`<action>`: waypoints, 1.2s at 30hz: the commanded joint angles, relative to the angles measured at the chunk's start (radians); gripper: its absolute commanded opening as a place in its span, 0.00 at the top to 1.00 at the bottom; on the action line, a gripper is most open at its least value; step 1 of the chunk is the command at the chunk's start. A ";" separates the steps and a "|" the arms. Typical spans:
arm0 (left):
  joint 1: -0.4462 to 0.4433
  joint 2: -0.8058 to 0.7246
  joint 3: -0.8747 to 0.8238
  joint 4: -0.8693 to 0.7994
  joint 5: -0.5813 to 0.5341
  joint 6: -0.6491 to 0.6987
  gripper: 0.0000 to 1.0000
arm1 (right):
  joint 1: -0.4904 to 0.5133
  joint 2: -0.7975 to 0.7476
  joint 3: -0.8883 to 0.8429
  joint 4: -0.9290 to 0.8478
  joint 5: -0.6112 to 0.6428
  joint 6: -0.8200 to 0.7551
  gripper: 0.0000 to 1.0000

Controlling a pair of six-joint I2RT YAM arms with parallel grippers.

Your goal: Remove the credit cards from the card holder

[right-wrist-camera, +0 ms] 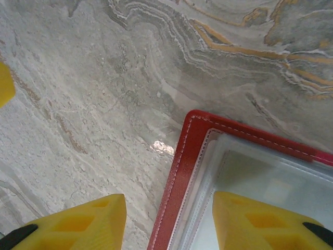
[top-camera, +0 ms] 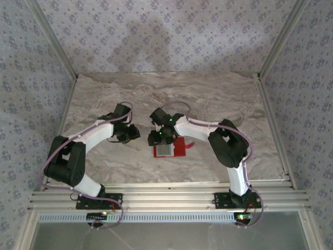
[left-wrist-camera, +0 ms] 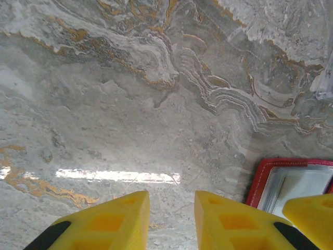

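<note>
A table top [top-camera: 218,104] with a marbled pattern is seen, pale grey and crossed by wavy ochre and white veins. A bright strip of reflected light [left-wrist-camera: 119,176] is shown on its glossy finish in the left wrist view. The table is enclosed on three sides by walls [top-camera: 156,31] papered in grey with a small repeated floral print, and slanted metal posts [top-camera: 52,41] are set at the corners. Ribbed aluminium rails [top-camera: 166,192] are laid along the near edge, and both arms are bolted to them.

The card holder [top-camera: 169,149] is laid open and flat near the middle of the table, a little towards the near edge, with its pale inner pockets turned up and its red tab [top-camera: 188,146] pointing right. Whether credit cards are held in those pockets cannot be told.

The right gripper [right-wrist-camera: 169,224] is held released just over the holder's left edge. One yellow finger [right-wrist-camera: 265,224] is placed above the pale pocket and the other above bare table, with the red stitched border [right-wrist-camera: 179,172] seen between them and nothing clasped.

The left gripper [left-wrist-camera: 171,219] is held just to the left of the holder, above bare marble. Its fingers are parted a little, and only table is seen in the gap.
</note>
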 commanded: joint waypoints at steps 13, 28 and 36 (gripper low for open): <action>0.004 -0.018 -0.011 -0.001 0.025 0.017 0.71 | 0.011 0.004 0.005 -0.088 0.087 0.018 0.49; 0.004 -0.017 -0.002 -0.005 0.030 0.014 0.70 | 0.022 -0.023 0.017 -0.223 0.253 0.002 0.46; 0.004 -0.019 0.000 -0.010 0.029 0.012 0.70 | 0.035 -0.023 0.053 -0.328 0.359 0.001 0.43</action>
